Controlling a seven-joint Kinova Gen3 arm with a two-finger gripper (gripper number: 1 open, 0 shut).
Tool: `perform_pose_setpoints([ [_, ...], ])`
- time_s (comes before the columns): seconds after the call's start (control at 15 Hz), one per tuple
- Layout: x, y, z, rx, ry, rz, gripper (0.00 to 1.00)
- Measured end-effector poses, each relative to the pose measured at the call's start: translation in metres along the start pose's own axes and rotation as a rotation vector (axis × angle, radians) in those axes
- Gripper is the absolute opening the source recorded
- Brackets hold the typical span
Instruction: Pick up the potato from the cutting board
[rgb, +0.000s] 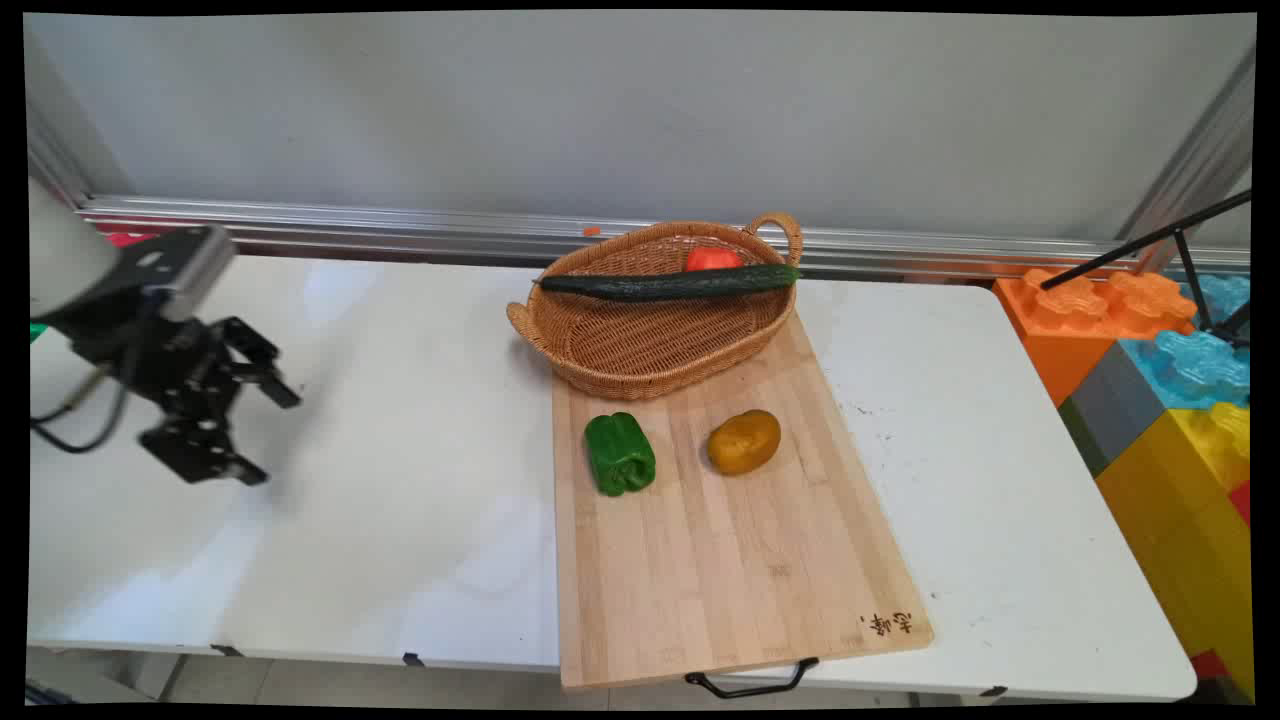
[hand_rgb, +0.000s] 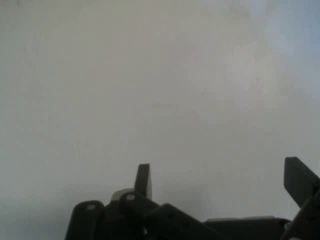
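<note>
My gripper (rgb: 270, 435) hangs open over the bare left part of the white table (rgb: 400, 420), holding nothing. In the hand view the gripper (hand_rgb: 222, 180) shows two spread fingers with only blank table surface between them. Far to its right a wooden cutting board (rgb: 730, 560) carries a green bell pepper (rgb: 620, 453) and a brownish-yellow potato (rgb: 744, 441). At the board's far end stands a wicker basket (rgb: 650, 345) with a long dark cucumber (rgb: 668, 284) lying across its rim and a red tomato (rgb: 712, 258) behind it.
Large toy building blocks (rgb: 1160, 400) in orange, blue, grey and yellow stand off the table's right end. A black tripod leg (rgb: 1150, 240) slants above them. A metal rail (rgb: 400, 225) runs along the wall behind the table.
</note>
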Motion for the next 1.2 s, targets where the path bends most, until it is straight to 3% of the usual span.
perform_pose_setpoints([
  [0.67,0.176,0.017,0.044,0.017,0.125,-0.096,1.0],
  [1.2,0.275,-0.003,0.1,0.063,0.205,-0.235,1.0],
])
